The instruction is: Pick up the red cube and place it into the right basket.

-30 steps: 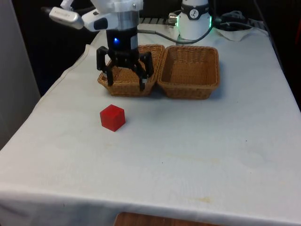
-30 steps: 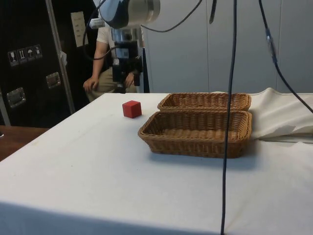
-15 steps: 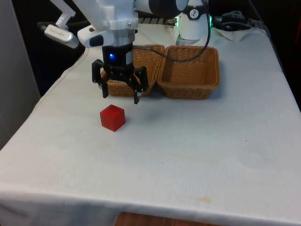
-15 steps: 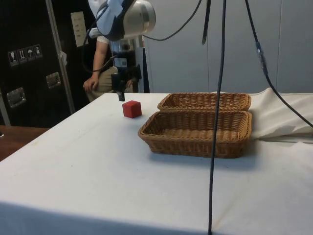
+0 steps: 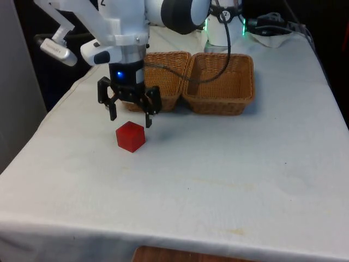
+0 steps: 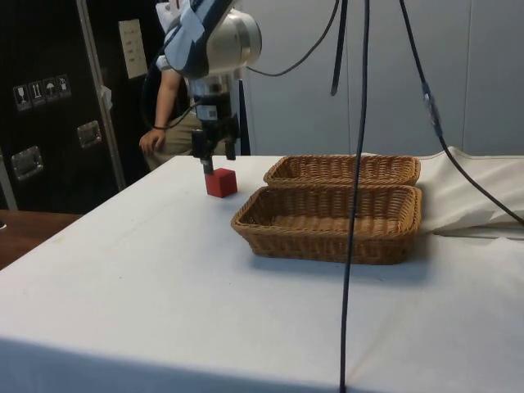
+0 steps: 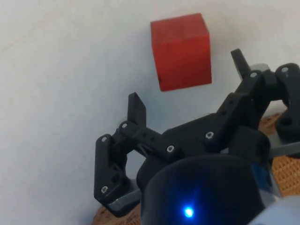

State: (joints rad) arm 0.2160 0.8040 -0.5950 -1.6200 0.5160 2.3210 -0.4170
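**Open gripper hangs above the red cube**

The black gripper (image 5: 130,119) hangs over the white cloth (image 5: 218,164) with its two fingers spread wide apart and nothing between them. In the front view it sits just above the red cube (image 5: 131,136) and slightly toward the baskets from it; one fingertip (image 5: 148,123) points down close beside the cube's upper edge without touching it. In the side view the gripper (image 6: 210,166) hangs directly over the cube (image 6: 220,182), its tips near the cube's top face. From the wrist camera the spread fingers (image 7: 136,108) frame the cube (image 7: 181,50), which lies on the cloth ahead of them.

The cube rests flat on the cloth, free of any grip, and stands apart from both baskets. Beyond the cube sit two wicker baskets, touching side by side. The one nearer the cube (image 5: 162,83) lies right behind the gripper, partly hidden by it; the other basket (image 5: 220,83) lies farther from the cube, toward the front view's right. In the side view a seated person (image 6: 168,123) shows behind the cube and the arm (image 6: 214,37).
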